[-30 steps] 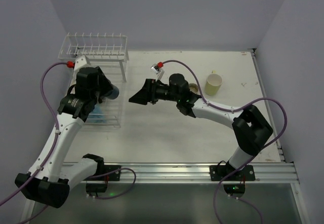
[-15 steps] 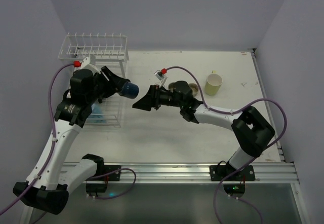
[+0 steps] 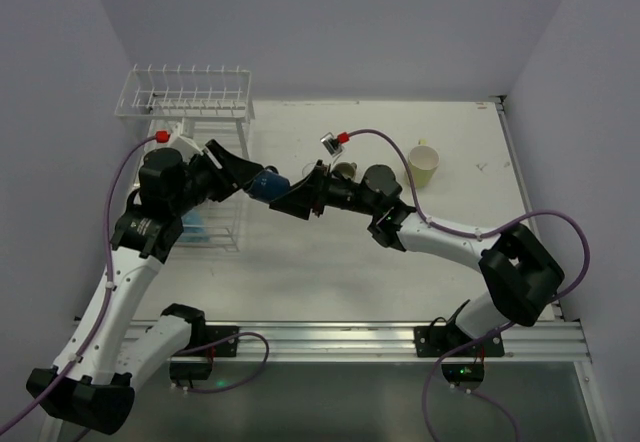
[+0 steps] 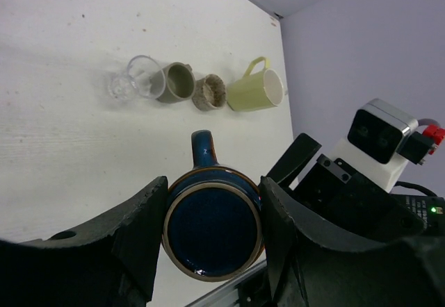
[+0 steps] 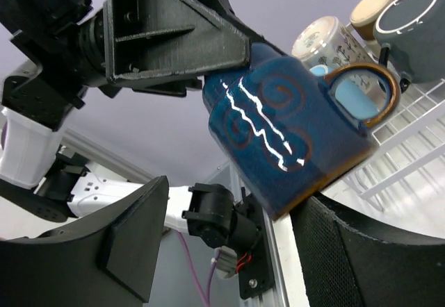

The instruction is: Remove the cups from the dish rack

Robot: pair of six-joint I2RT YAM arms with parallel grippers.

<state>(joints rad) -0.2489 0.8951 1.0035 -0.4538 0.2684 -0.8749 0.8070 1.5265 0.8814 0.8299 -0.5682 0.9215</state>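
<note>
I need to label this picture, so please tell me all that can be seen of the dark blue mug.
The dark blue mug looks like glazed ceramic, with brown swirls, white streaks of reflected light, a brown rim and one loop handle. It hangs tilted in the air above the table. The left gripper clamps its sides; the right gripper, open, flanks its lower end, contact unclear.

A white wire dish rack stands far left on the pale table. Right of it, a dark blue ceramic mug sits between the left gripper's fingers. Farther right, left to right: clear glass cup, grey ceramic cup, tan cup, yellow-green mug.
</note>
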